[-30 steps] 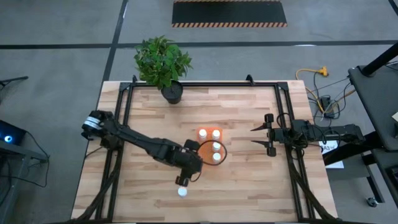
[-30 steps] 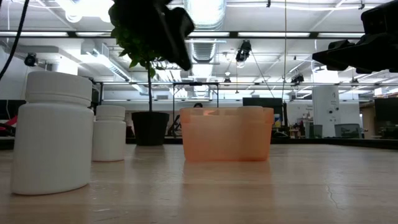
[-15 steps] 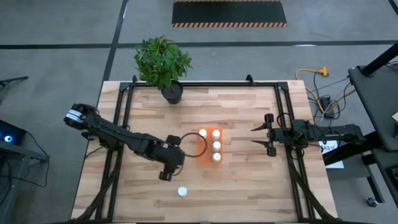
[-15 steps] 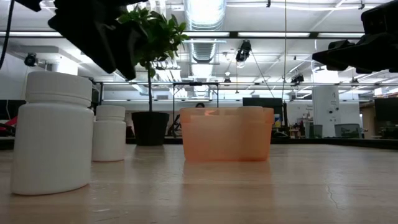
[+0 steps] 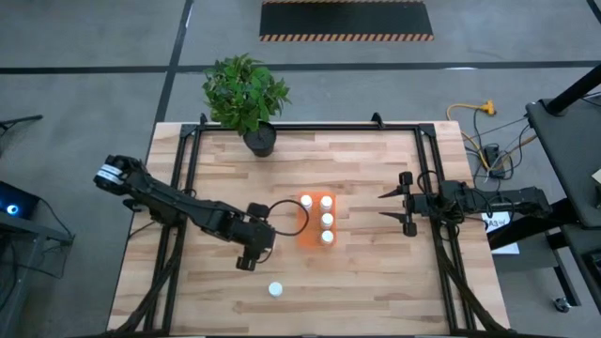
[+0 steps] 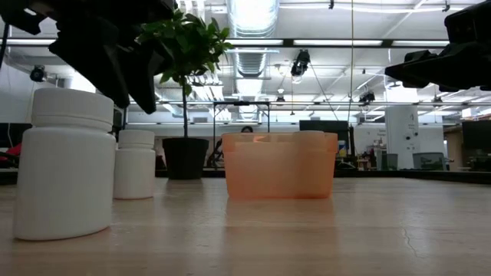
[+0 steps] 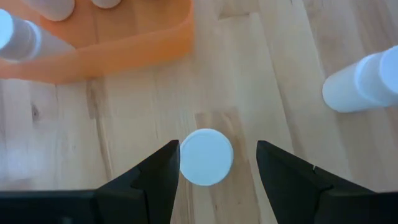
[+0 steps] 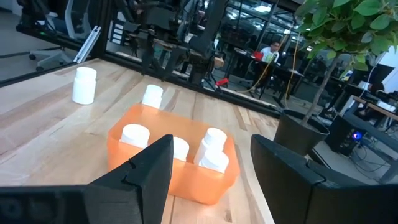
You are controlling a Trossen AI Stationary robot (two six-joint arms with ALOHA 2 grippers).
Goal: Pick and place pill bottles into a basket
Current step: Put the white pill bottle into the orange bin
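The left gripper point(image 7: 216, 163) is hovering over a small white cylindrical pill bottle with a white cap point(image 7: 206, 157), its dark fingers spread apart on either side of the cap and gripping nothing. That bottle is standing upright on the pale wooden counter point(image 5: 376, 272), long axis vertical and cap facing up, just beside the small bright orange rectangular plastic basket point(image 5: 300, 228), which is already holding four bottles. To my eye the descent should be straight down, cap kept centred, closing on the body below the cap. Another upright bottle point(image 5: 275, 289) is waiting nearer the counter's front edge. The right gripper point(image 5: 391, 207) is idling at the right side, fingers apart and empty.
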